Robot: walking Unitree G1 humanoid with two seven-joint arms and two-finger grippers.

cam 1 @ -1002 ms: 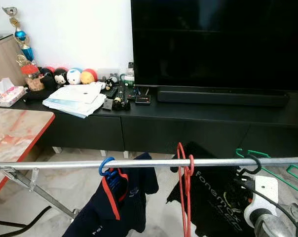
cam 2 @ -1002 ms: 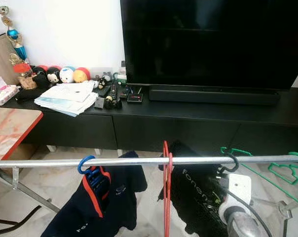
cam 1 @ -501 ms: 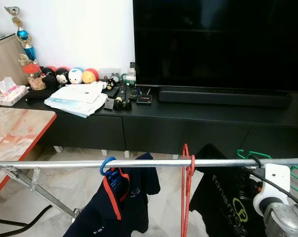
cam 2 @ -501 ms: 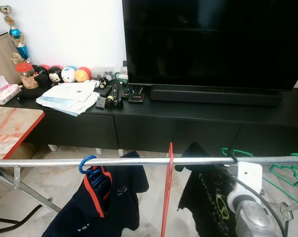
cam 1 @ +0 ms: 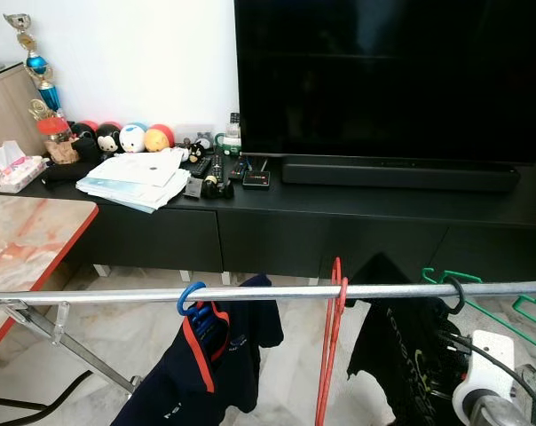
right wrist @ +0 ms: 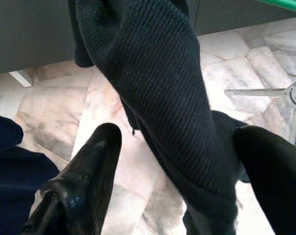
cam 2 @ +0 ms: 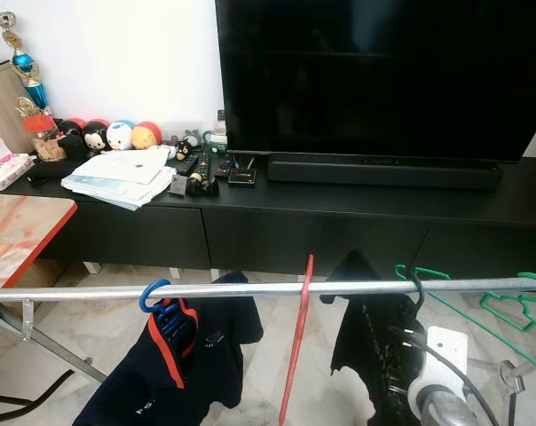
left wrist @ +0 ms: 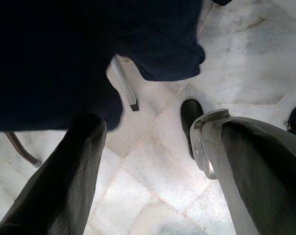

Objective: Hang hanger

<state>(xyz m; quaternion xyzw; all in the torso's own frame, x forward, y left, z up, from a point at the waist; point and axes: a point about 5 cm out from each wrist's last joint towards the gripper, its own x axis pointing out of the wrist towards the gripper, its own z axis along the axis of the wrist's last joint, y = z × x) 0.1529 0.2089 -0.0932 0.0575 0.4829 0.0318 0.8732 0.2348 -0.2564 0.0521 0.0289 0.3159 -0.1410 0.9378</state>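
Right gripper [right wrist: 175,161] spread around black shirt [right wrist: 162,98], black hanger [cam 1: 452,293] on rail [cam 1: 117,295]

Shiny metal rail [cam 1: 250,294], ribbed knit black garment [right wrist: 162,93], glossy marble floor [left wrist: 246,58], matt black cabinet [cam 1: 277,226]

left gripper [left wrist: 153,161] — fingers spread, pointing floorward | right gripper [right wrist: 180,161] — fingers spread, arm low at right
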